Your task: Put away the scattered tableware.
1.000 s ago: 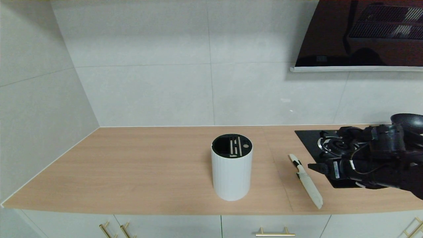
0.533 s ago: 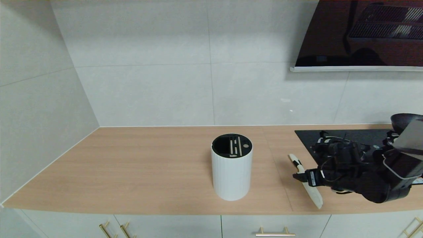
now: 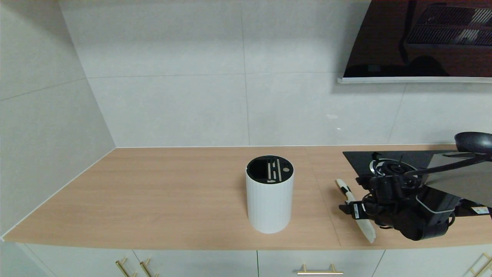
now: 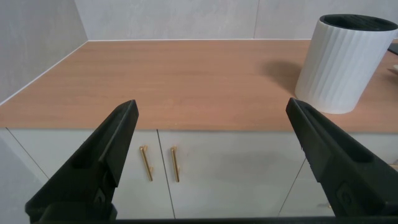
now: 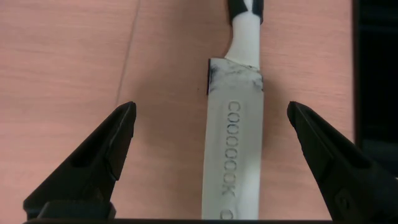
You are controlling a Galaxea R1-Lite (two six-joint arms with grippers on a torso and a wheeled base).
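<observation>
We see a long white knife [image 3: 366,229] with a white and black handle. It lies flat on the light brown wooden counter [image 3: 173,192], near the front edge. The handle end points toward the wall. The knife is to the right of a tall round white holder [image 3: 269,204] with ribbed sides and a black top with slots. The two are near but do not touch. A flat black stove [image 3: 355,161] sits just beside the knife on its other side.

The right gripper [image 3: 351,194] hangs over the middle of the knife. In the right wrist view its claw [image 5: 210,112] is spread wide. The knife blade [image 5: 239,143] lies between the two black fingers [image 5: 99,155], and neither finger touches it.

The left gripper [image 4: 211,106] is spread wide too and pinches nothing. It hangs out in front of the counter, facing the white cupboard doors with thin gold handles [image 4: 146,163]. From there we see the white holder [image 4: 342,62] standing upright on the counter.
</observation>
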